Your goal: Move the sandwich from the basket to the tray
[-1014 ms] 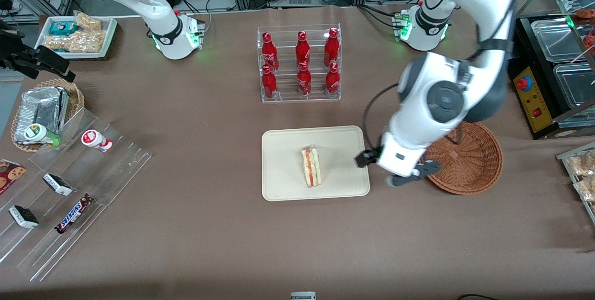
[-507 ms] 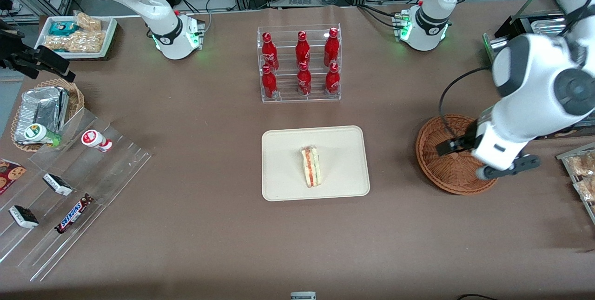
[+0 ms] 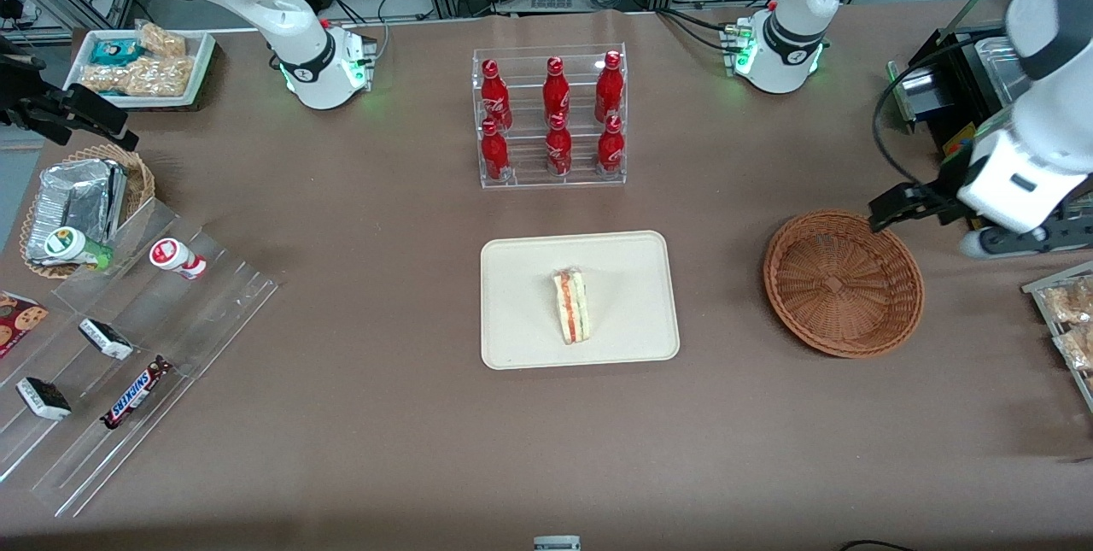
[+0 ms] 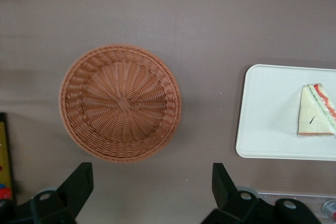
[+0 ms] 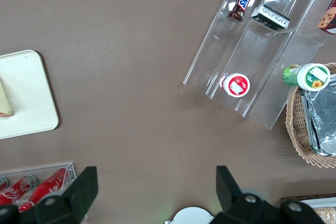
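Note:
The sandwich lies on the cream tray, its red, yellow and green filling edge showing. The round reddish-brown basket stands beside the tray toward the working arm's end, with nothing in it. My left gripper hangs high above the table just past the basket's rim, toward the working arm's end. The left wrist view looks down on the basket, the tray and the sandwich. There the gripper is open, its black fingers wide apart and holding nothing.
A clear rack of red bottles stands farther from the front camera than the tray. A stepped acrylic display with snacks, a tan basket with foil and a white snack tray sit toward the parked arm's end. A black control box is near the gripper.
My left arm swung away from the tray, passed over the basket and rose toward the working arm's end. The sandwich stayed on the tray.

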`<action>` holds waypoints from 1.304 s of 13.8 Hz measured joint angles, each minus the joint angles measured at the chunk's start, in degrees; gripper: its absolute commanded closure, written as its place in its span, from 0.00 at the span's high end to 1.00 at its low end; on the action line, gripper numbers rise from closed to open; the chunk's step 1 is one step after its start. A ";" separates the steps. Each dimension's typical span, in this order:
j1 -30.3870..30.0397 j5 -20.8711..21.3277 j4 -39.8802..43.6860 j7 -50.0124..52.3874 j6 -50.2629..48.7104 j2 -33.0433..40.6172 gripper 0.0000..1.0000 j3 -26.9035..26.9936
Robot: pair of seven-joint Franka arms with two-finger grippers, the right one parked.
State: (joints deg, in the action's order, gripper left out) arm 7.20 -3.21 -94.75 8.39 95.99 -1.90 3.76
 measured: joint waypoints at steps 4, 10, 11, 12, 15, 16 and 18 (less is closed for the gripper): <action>-7.75 0.00 0.98 -2.95 -2.82 0.69 1.00 -7.10; -7.04 0.00 5.09 -8.33 -7.54 0.87 1.00 -5.54; -6.70 0.02 5.15 -8.44 -7.58 0.87 1.00 -5.07; -6.54 0.06 5.14 -8.54 -7.72 0.82 1.00 -4.87; -6.32 1.56 5.14 -8.56 -7.79 0.80 1.00 -4.84; -6.28 2.17 5.14 -8.56 -7.84 0.82 1.00 -4.84; -6.28 2.29 5.15 -8.56 -7.90 0.95 1.00 -4.76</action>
State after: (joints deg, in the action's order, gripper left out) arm 0.92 -0.92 -89.59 -0.17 88.10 -0.95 -1.00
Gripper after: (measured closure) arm 0.000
